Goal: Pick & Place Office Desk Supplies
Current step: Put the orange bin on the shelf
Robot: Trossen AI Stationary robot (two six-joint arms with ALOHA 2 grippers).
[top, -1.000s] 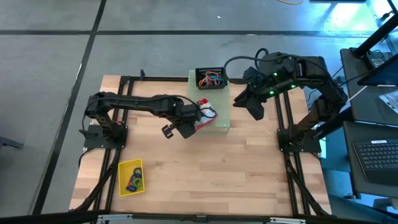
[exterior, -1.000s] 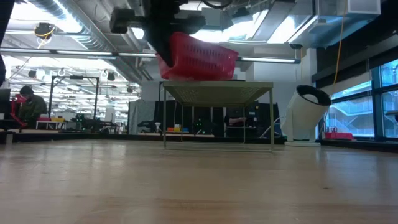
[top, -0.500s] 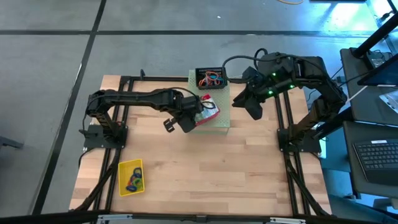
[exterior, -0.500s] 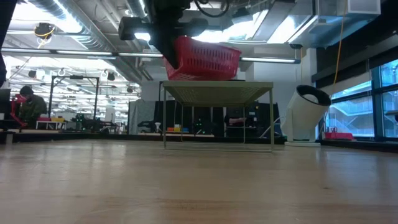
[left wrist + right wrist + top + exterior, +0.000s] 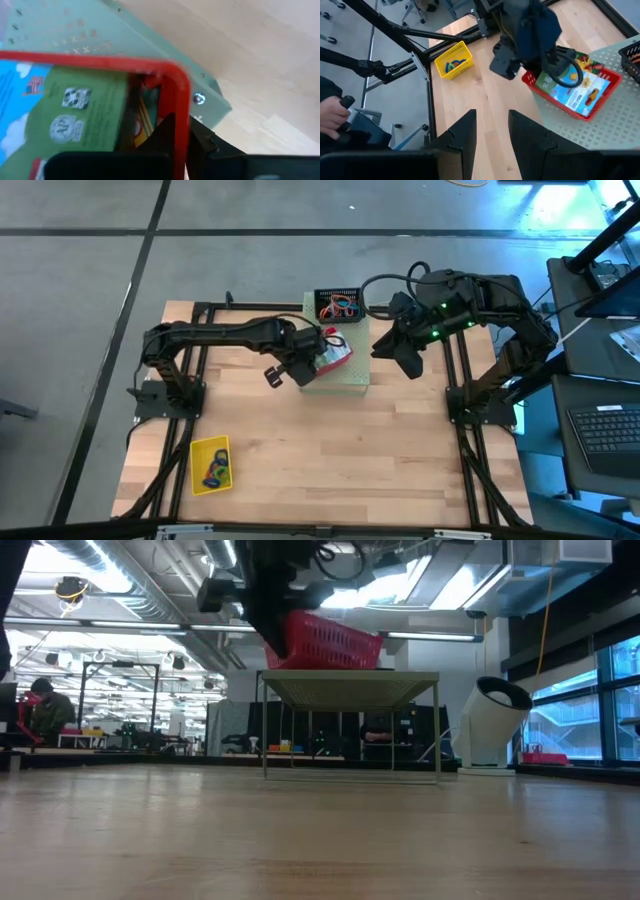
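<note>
A red mesh basket (image 5: 334,354) sits atop the large pale green perforated box (image 5: 348,377). In it lie printed green-and-blue card boxes (image 5: 576,93). My left gripper (image 5: 306,364) is shut on the basket's end nearest the table's left edge. My right gripper (image 5: 492,135) hangs open and empty in the air over the box's right side. On the green box's top, at its far edge, is a black basket (image 5: 338,304) of coloured rubber bands. A yellow basket (image 5: 210,464) holding several loops rests on the table near the front left. My left gripper holds the red basket's end wall at its rim (image 5: 181,118), near a corner, with one finger inside the basket and one outside. The fingers slant down from the table's left side. The basket stays upright and slightly tilted, its bottom (image 5: 330,664) at the green box's top.
Black frame rails (image 5: 200,310) run along the table's left, far and right sides. Bare wooden tabletop (image 5: 340,460) lies in front of the green box. In the low view a person (image 5: 42,705) is far back in the room.
My left gripper has carried the red basket toward the table's far edge, farther in over the green box's top. The basket has stayed in the hold and has swung a little about.
</note>
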